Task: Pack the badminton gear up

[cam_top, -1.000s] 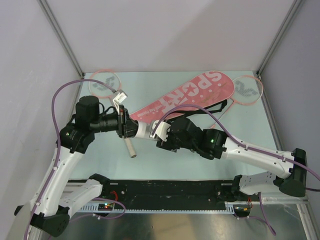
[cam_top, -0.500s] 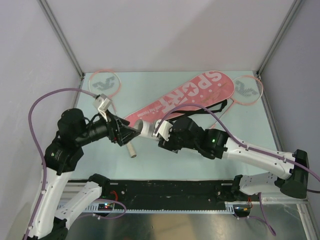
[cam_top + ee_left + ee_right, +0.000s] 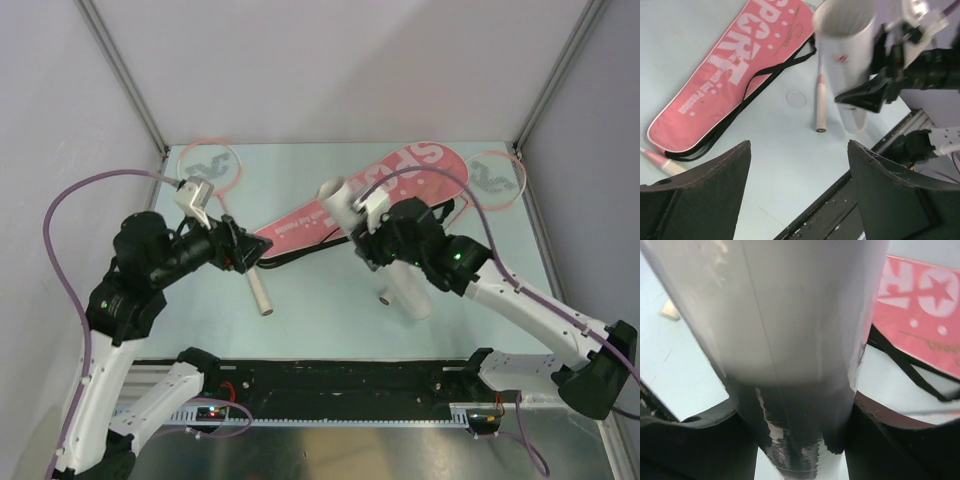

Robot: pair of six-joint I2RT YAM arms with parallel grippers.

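Note:
The long white tube is tilted above the table, its open end raised toward the back. My right gripper is shut on its middle, with both fingers pressed against the tube's wall. The pink SPORT bag lies diagonally behind it, its black strap loose beside it. One pink racket lies at the far left, its white handle pointing near. The other racket's head sits far right, and its handle lies by the tube. My left gripper hangs open and empty, left of the bag.
A small clear ring lies on the table beside the second racket's handle. The black rail with the arm bases runs along the near edge. Grey walls close in on the left, back and right sides.
My left gripper opened, let go and drew back to the left. The right gripper swung the tube to the right and tilted it up.

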